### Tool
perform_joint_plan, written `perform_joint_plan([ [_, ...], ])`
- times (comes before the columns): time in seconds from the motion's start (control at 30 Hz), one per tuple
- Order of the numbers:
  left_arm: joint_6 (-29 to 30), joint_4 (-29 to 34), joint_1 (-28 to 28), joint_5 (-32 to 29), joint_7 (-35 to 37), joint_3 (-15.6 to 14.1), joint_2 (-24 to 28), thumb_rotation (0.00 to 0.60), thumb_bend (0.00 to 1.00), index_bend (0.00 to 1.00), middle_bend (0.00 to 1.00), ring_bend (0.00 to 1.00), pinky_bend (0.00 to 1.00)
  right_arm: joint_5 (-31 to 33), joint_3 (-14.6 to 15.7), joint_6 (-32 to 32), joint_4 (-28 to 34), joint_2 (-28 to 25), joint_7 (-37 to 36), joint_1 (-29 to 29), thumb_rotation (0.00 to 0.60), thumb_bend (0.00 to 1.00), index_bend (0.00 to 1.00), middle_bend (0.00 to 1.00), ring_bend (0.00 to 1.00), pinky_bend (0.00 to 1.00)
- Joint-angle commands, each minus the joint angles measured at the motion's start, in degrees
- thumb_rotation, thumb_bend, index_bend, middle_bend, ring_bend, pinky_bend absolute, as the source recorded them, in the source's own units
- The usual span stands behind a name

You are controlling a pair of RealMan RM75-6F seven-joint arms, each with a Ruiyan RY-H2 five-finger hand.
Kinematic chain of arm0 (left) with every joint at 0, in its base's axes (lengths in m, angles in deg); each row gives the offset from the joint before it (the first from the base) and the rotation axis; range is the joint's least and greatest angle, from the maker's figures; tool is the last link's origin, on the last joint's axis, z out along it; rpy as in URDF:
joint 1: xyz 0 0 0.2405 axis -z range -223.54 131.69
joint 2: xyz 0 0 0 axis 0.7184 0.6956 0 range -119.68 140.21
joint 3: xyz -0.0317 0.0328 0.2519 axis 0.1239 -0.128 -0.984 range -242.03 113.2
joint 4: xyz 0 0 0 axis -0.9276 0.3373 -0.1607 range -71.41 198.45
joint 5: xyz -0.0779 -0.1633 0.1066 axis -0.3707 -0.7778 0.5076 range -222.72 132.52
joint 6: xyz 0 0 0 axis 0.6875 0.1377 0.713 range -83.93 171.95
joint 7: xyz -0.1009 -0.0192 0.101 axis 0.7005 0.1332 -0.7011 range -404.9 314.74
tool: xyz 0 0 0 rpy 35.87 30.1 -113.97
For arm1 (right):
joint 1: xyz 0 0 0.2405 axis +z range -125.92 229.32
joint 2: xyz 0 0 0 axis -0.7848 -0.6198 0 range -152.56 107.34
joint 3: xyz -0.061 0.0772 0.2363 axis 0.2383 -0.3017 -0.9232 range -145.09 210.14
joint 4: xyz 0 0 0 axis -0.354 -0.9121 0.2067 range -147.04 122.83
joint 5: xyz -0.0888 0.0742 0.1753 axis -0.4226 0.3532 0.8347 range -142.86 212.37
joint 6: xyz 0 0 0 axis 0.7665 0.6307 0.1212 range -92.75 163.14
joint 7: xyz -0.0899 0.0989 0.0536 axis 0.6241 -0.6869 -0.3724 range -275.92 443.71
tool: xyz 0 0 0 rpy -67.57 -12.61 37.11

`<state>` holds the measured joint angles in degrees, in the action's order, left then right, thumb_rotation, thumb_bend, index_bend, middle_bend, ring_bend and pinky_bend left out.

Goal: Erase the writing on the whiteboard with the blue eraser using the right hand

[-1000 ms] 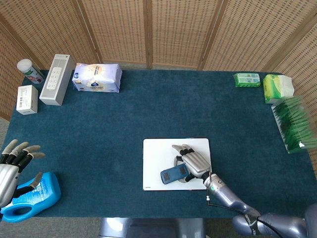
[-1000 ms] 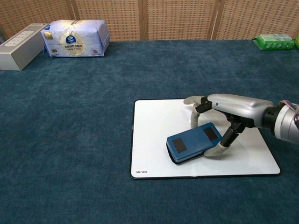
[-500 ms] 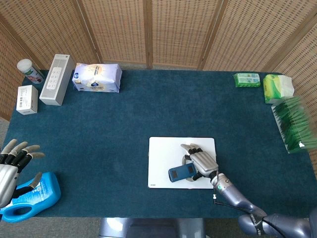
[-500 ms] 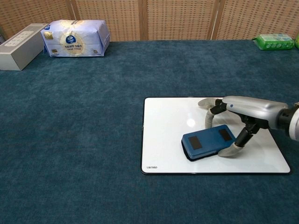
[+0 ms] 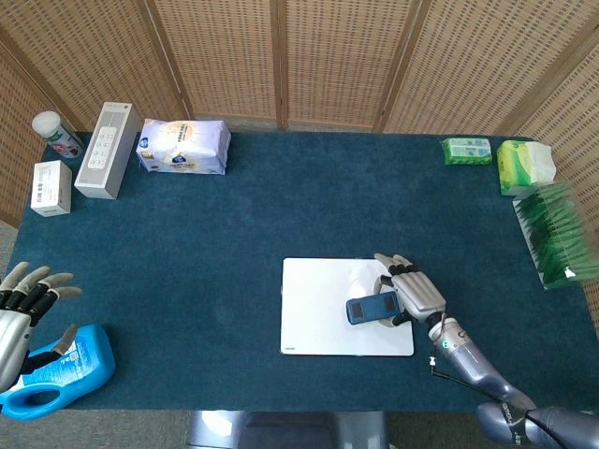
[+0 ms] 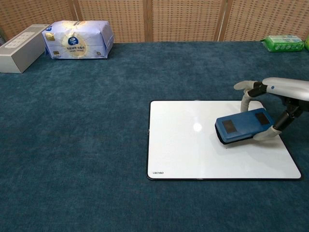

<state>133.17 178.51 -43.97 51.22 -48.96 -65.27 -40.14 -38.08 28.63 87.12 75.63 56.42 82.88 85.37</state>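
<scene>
While right hand (image 6: 275, 104) grips blue eraser (image 6: 245, 125) between thumb and fingers, eraser lies flat on right part of whiteboard (image 6: 183, 145), long axis running left-right, slightly tilted. Bare board stretches left of eraser, so next wipe likely goes leftward. Left hand (image 5: 23, 304) far left, fingers spread, holding nothing.

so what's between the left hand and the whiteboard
A blue bottle by the left hand, as the head view shows, then bare blue cloth across to the whiteboard.
</scene>
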Motion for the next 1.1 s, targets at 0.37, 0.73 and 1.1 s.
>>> perform_joint_plan([
  [0.37, 0.52, -0.19, -0.49, 0.01, 0.18, -0.29, 0.29, 0.600, 0.43, 0.32, 0.26, 0.16, 0.00, 0.12, -0.22, -1.45, -0.89, 1.31, -0.55, 0.46, 0.600, 0.16, 0.76, 0.03, 0.00, 0.00],
  [0.73, 0.16, -0.30, -0.32, -0.10, 0.32, -0.27, 0.13, 0.600, 0.43, 0.32, 0.26, 0.16, 0.00, -0.88, 1.59, -3.06, -2.43, 4.42, -0.41, 0.28, 0.600, 0.16, 0.76, 0.03, 0.00, 0.00],
  [1.1, 1.08, -0.73, -0.89, 0.45, 1.17, -0.58, 0.40, 0.600, 0.43, 0.32, 0.26, 0.16, 0.00, -1.73, -0.73, -4.42, 0.19, 6.53, 2.40, 3.46, 0.600, 0.16, 0.76, 0.03, 0.00, 0.00],
])
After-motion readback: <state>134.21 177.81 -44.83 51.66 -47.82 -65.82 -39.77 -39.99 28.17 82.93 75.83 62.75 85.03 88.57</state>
